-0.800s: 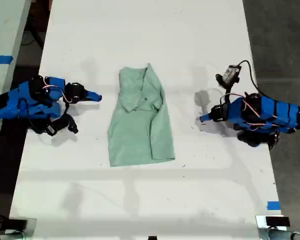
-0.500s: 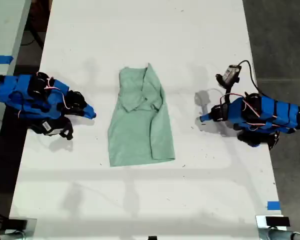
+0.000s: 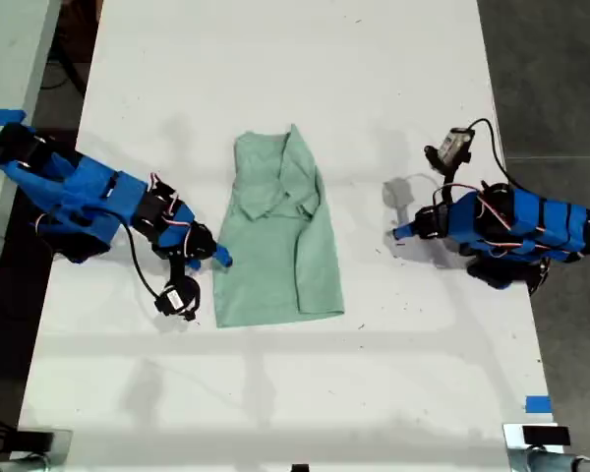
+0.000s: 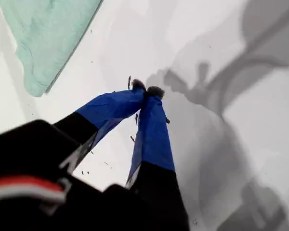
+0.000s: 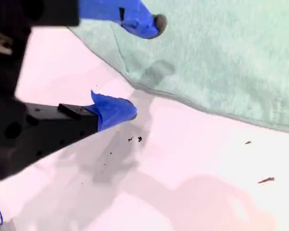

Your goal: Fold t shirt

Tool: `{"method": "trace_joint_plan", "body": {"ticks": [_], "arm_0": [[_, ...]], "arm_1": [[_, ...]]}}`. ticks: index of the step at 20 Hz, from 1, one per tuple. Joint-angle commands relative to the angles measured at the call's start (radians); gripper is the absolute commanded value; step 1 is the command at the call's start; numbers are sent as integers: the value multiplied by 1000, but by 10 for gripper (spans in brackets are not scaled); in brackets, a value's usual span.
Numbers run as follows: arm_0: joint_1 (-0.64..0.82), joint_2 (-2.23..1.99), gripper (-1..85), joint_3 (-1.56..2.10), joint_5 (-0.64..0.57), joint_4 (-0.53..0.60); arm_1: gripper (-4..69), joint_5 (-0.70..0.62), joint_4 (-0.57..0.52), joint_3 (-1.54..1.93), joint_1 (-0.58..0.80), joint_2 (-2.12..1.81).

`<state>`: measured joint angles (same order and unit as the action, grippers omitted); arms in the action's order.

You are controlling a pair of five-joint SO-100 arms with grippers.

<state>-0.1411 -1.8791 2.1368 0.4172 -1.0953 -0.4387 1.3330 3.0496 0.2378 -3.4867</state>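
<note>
Exterior view: swung in within the last second from well aside, my second gripper (image 3: pixel 219 258) now at the near long edge of the t shirt (image 3: pixel 275 246), flat on the table (image 3: pixel 275 59) just ahead of it. Jaws wide apart, holding nothing, one tip over cloth, the other just off the hem. My first gripper (image 3: pixel 398 233) parked well off the far edge, jaws pressed together, empty. Likely next: an edge grasp for another fold.
</note>
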Motion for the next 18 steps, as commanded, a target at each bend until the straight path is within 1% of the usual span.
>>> {"method": "trace_joint_plan", "body": {"ticks": [1, 3, 4, 5, 6, 8, 9, 10, 11, 12, 18], "arm_0": [[-3, 57, 231, -66, 3, 43], [11, 61, 214, -9, 17, 97], [21, 51, 179, 29, 18, 126], [32, 38, 93, 71, 14, 153], [38, 34, 52, 112, 14, 186], [41, 38, 47, 187, 12, 273], [40, 46, 54, 209, 12, 307], [35, 60, 40, 213, 5, 327], [31, 67, 7, 213, 3, 336], [29, 67, -3, 212, 9, 339], [18, -18, -3, 210, 11, 311]], "arm_1": [[16, -11, 0, 60, 5, -9], [16, -11, 0, 60, 2, -9], [16, -11, 0, 60, 0, -9], [16, -11, 0, 60, 0, -9], [16, -11, 0, 60, 0, -9], [16, -11, 0, 60, 0, -9], [16, -11, 0, 60, 0, -9], [16, -11, 0, 60, 0, -9], [16, -11, 0, 60, 0, -9], [16, -11, 0, 60, 0, -9], [16, -9, 0, 60, 0, -9]]}}
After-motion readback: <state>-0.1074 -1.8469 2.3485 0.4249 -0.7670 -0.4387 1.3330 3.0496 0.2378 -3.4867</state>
